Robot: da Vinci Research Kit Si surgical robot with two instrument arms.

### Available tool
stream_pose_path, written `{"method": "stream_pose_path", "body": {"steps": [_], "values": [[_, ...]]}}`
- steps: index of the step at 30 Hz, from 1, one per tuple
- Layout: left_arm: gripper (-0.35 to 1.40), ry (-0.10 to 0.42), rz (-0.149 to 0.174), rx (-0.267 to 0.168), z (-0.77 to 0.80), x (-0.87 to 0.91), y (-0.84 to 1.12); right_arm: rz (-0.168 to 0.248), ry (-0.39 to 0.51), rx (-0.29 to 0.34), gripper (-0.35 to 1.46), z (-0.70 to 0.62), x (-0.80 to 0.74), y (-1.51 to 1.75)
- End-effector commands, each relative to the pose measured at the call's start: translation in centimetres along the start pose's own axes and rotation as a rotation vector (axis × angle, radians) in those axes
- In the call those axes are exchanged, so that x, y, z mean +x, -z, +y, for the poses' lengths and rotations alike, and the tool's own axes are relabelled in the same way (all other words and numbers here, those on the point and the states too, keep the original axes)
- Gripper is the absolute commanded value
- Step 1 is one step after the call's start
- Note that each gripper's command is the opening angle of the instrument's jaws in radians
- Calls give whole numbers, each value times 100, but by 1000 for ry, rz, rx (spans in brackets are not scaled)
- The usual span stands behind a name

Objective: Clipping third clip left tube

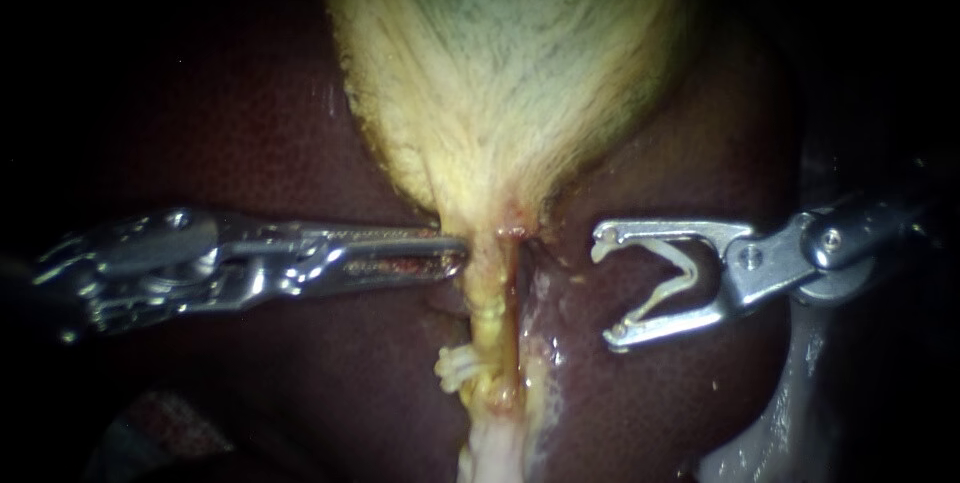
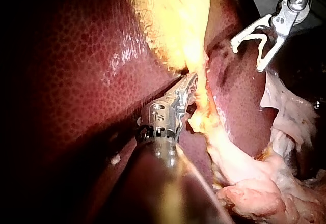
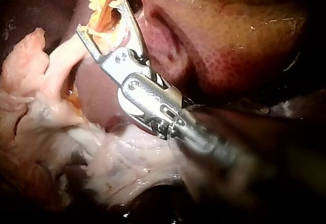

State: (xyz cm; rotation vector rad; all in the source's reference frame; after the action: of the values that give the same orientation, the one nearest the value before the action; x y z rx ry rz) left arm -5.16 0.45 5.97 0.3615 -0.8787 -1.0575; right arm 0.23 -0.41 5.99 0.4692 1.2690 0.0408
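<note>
Over dark liver (image 1: 250,123), pinches gallbladder (image 1: 500,63) neck with closed jaws of left instrument (image 1: 458,254); holds open clip (image 1: 684,265) in wide-spread jaws of right instrument (image 1: 605,291), near tube (image 1: 487,303), not touching.

We record the endoscope close over the tissue, squarely facing the tube (image 1: 488,313), left instrument (image 1: 455,255) and right instrument (image 1: 605,291) entering from opposite sides. Each wrist camera looks along its own shaft, closer in. All share the tube; the left wrist view also shows the right instrument's clip (image 2: 262,46).
</note>
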Motion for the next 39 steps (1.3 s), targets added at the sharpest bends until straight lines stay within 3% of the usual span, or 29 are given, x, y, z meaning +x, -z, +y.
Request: {"method": "stream_pose_path", "body": {"steps": [1,6,13,18,27,33,39], "values": [[-35,-1,0,2,0,0,1,-1,1,3,60,-1,-1,-2],[-35,-3,4,10,4,2,18,0,4,17,60,-6,-6,-29],[-35,-7,-1,-6,16,9,51,2,-80,34,60,-11,-19,-82],[-35,-6,-3,-15,22,9,68,0,-148,29,60,-7,-31,-113],[-35,-4,-4,-21,14,7,75,1,-206,14,60,11,-57,-129],[-35,-1,-6,-26,5,4,73,-25,-215,8,59,24,-76,-133],[-35,1,-4,-29,-1,2,68,-33,-216,0,60,30,-86,-149]]}}
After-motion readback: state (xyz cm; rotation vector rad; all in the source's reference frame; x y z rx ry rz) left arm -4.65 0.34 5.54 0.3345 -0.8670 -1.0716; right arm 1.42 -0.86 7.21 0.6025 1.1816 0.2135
